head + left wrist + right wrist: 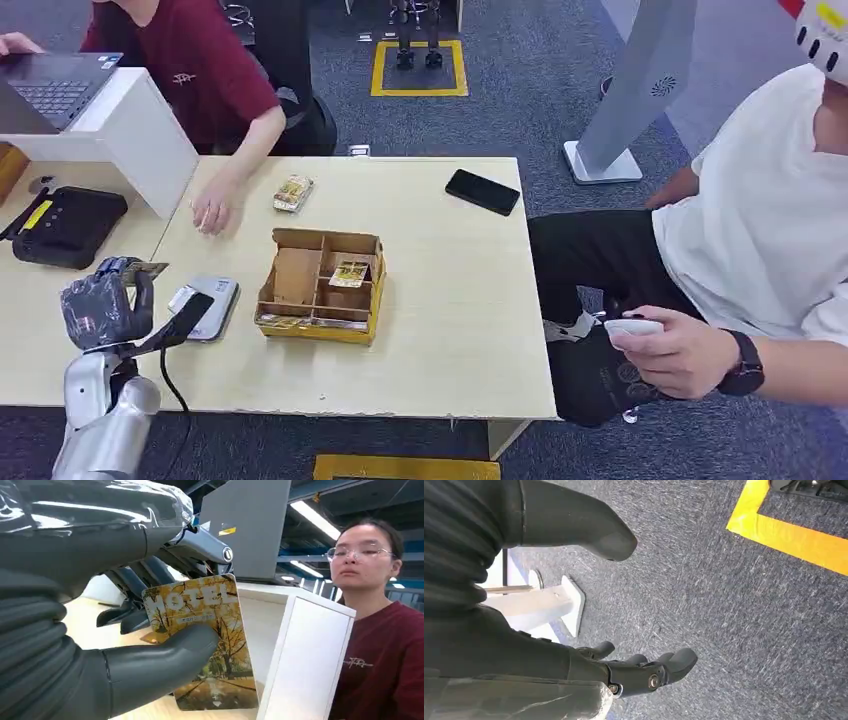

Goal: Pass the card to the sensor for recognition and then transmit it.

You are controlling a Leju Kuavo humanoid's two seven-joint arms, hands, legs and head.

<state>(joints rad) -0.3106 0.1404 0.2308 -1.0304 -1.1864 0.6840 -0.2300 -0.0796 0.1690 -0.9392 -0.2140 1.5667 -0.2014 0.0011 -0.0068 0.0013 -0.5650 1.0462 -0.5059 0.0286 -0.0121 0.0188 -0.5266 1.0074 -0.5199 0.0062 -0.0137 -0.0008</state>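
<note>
The card (pixel 207 630) reads "HOTEL" in large pale letters.

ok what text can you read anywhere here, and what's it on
"HOTEL": on the card held by the left hand.
Small line under it on the card: too small to read.
Print on the maroon shirt: blurred.
Cards in the box and on the table: too small to read.

- In the left wrist view, my left hand's (pixel 75 645) thumb is covering the middle of the card (pixel 210 630), and its small print is reading too blurred for me.
- In the head view's upper left, the frame edge is cutting off the laptop (pixel 50 85).
- At lower centre, the yellow floor marking (pixel 405 468) is running out of frame.
</note>
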